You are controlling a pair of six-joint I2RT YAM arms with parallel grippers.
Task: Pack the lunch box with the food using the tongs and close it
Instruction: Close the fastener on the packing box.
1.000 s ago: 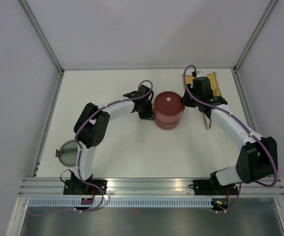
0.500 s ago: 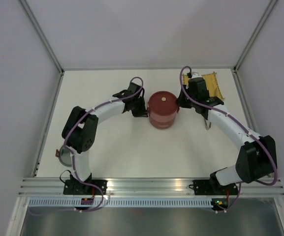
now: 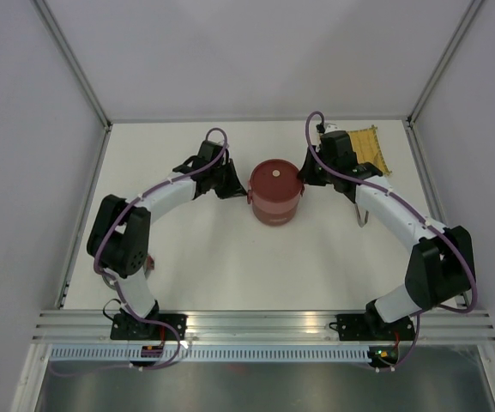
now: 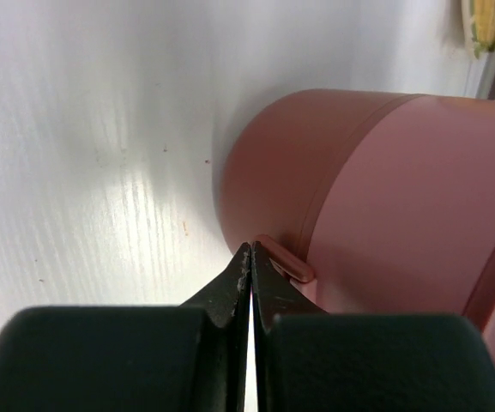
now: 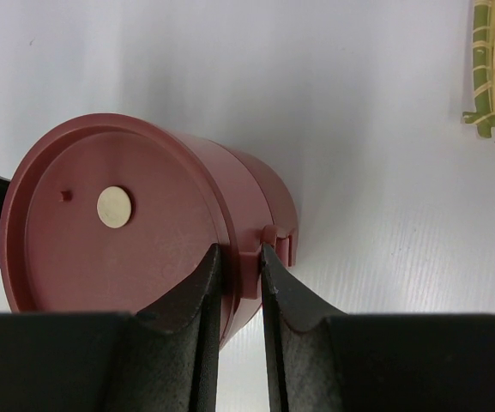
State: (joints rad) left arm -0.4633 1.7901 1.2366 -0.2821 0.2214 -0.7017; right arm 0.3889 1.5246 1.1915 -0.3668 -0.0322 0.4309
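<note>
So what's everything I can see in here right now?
lunch box: one, dark red, stacked and lidded with a pale knob on top, middle of the table
mat: one, yellow woven, far right corner
tongs: one pair, silver, right of the lunch box, partly hidden under the right arm
table: one, white, walled by grey panels
left arm: one, white and black with a purple cable, curving in from the near edge
right arm: one, same colours, curving in from the near edge
left gripper: one, black, shut, tips beside a small tab low on the lunch box's side
right gripper: one, black, closed on a tab at the lunch box's rim
</note>
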